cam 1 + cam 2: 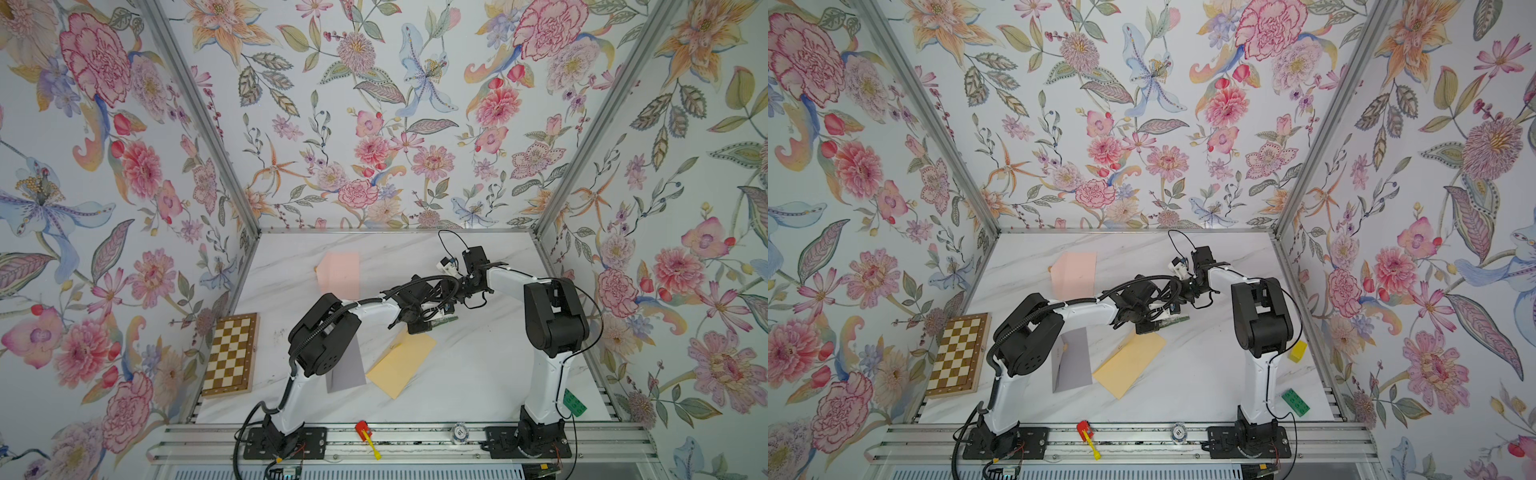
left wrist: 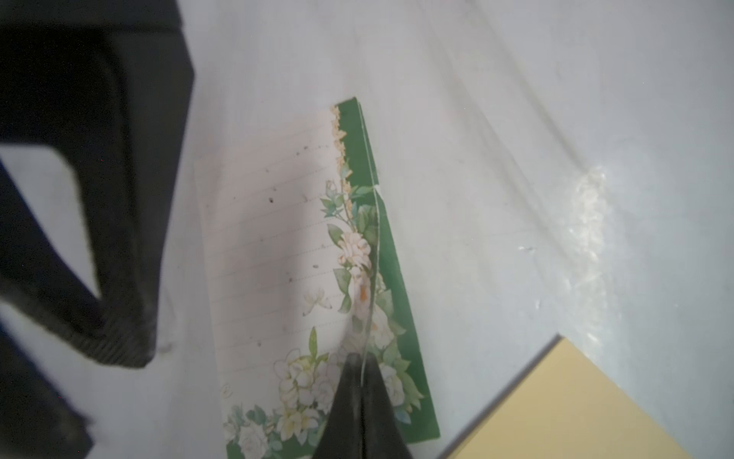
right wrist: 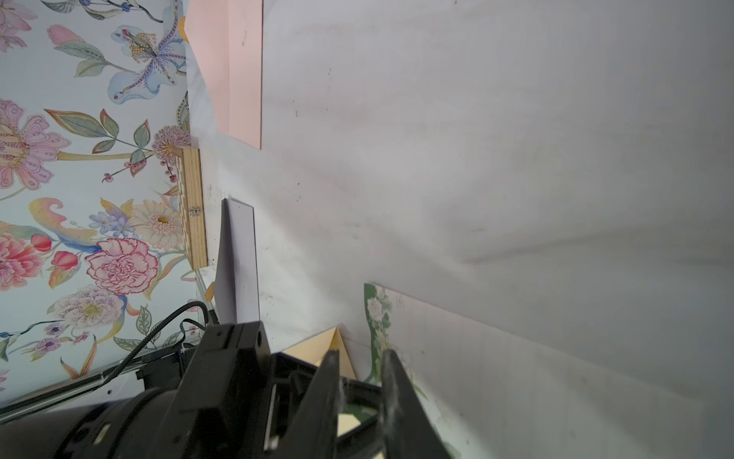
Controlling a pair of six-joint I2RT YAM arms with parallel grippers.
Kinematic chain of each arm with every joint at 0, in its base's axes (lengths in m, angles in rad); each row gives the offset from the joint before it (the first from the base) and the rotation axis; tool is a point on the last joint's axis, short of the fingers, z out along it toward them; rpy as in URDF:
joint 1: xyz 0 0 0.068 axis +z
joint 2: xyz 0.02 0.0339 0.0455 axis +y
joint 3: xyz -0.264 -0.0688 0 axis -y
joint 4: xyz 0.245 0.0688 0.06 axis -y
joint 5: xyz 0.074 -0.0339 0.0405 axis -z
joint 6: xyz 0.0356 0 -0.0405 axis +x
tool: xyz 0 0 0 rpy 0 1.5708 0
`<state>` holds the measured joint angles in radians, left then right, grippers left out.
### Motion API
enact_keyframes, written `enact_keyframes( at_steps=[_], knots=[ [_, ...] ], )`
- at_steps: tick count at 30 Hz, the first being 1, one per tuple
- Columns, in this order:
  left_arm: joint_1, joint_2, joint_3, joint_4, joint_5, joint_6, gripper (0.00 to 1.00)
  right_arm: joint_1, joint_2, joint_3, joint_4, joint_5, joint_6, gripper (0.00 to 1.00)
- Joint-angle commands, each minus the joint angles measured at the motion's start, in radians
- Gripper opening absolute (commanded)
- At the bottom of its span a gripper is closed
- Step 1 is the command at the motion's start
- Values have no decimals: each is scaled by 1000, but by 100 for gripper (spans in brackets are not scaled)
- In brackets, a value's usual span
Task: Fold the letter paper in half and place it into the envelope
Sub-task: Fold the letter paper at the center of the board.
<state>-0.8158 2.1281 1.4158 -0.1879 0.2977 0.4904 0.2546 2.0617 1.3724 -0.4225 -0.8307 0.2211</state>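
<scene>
A yellow envelope lies just beside the letter paper. Both arms bend inward: the left gripper clamps the paper's edge, while the right gripper has its fingers apart

Green-bordered floral letter paper (ruled lines), yellow envelope, checkered board

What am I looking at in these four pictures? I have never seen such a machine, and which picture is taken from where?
These are two white-and-black robot arms, left and right, at a white marble table. Two pictures look down from above; two come from cameras on the wrists. On the table lie a pink paper envelope, a grey paper envelope, a yellow paper envelope and a wooden chessboard. The left gripper is shut on a lined letter paper with a green floral border. The right gripper is open beside it.
</scene>
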Motion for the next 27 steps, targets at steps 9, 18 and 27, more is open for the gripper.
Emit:
enact_keyframes(
  at_steps=[9, 18, 27],
  knots=[
    [-15, 49, -16, -26, -32, 4, 3, 47, 98, 39, 1, 37, 15, 22],
    [-15, 47, -37, -2, -11, -49, 3, 19, 82, -2, -2, 79, 3, 22],
    [-15, 53, -37, 12, 10, -68, 3, -32, 39, -47, -5, 96, -8, 23]
  ],
)
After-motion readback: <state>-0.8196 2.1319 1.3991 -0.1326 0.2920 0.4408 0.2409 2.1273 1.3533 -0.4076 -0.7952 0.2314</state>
